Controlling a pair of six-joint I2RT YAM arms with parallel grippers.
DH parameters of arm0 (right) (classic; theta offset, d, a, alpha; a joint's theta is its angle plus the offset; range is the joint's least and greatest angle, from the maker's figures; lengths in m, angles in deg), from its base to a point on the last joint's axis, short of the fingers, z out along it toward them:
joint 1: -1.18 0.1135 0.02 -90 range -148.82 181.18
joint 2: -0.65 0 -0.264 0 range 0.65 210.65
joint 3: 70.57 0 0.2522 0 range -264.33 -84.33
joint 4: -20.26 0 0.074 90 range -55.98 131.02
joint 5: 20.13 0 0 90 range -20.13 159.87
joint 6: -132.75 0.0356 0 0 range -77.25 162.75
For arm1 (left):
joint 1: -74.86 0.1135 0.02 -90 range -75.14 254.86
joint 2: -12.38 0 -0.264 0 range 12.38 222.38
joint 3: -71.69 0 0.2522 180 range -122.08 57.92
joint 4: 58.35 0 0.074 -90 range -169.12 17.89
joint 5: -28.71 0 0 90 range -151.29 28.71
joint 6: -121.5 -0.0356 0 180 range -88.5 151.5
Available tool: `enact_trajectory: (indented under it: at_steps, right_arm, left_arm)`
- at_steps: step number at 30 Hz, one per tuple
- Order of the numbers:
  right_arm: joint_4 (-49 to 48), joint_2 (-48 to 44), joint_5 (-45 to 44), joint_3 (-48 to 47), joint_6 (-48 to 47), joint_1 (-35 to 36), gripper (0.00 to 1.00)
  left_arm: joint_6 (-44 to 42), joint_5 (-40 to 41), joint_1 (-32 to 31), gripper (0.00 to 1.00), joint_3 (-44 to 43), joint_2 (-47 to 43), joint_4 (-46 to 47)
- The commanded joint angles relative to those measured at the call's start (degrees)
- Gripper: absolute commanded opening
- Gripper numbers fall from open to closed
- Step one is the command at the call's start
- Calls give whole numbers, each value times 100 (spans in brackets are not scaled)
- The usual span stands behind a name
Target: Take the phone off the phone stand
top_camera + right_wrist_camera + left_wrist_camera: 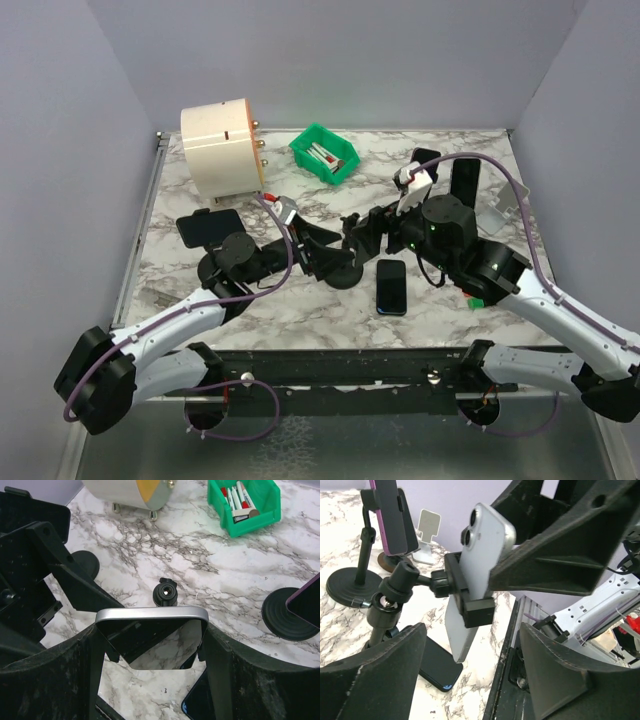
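A silver phone (481, 555) stands upright in the black clamp (472, 607) of the phone stand (405, 577), whose round base (345, 274) sits mid-table. My right gripper (150, 645) reaches over the phone from above. Its fingers (220, 660) press on both long edges of the phone (150, 614), so it is shut on the phone. My left gripper (470, 647) sits high beside the stand and is open. Its two fingers (375, 675) are spread wide on either side of the phone's lower end, touching nothing.
A dark phone (391, 286) lies flat on the marble just right of the stand's base. Another stand with a purple phone (392, 517) and a small white stand (427, 530) are behind. A cream cylinder (222, 148) and a green bin (324, 153) sit at the back.
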Motion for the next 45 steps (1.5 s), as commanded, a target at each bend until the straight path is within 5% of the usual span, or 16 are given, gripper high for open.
enact_trajectory:
  at_steps: [1,8,15,23,27,28,32,37,38,45]
  right_arm:
    - [-110,165,-209,-338,290,16,1]
    - [-96,382,-140,-535,349,16,1]
    - [-64,460,-95,-589,375,16,1]
    - [-83,478,-69,-571,380,10,0]
    - [-98,445,-42,-506,384,14,1]
    - [-137,410,-8,-457,389,14,4]
    - [-276,315,63,-279,472,17,59]
    - [-305,320,82,-246,529,11,83]
    - [-329,320,86,-239,533,17,95]
    - [-519,293,107,-109,551,16,100]
  left_arm:
    - [45,-184,-7,78,-67,-252,-62]
    - [-4,-245,-43,77,-386,39,-174]
    - [-96,-149,-50,63,-713,399,-374]
    - [-139,-220,-54,29,-783,448,-434]
    - [-166,-171,-54,4,-704,365,-426]
    - [-166,-153,-50,0,-685,342,-428]
    - [-141,-78,-59,0,-681,325,-426]
    - [-88,63,-65,0,-721,294,-425]
    - [-75,69,-66,0,-732,289,-426]
    - [-52,86,-60,0,-753,219,-417]
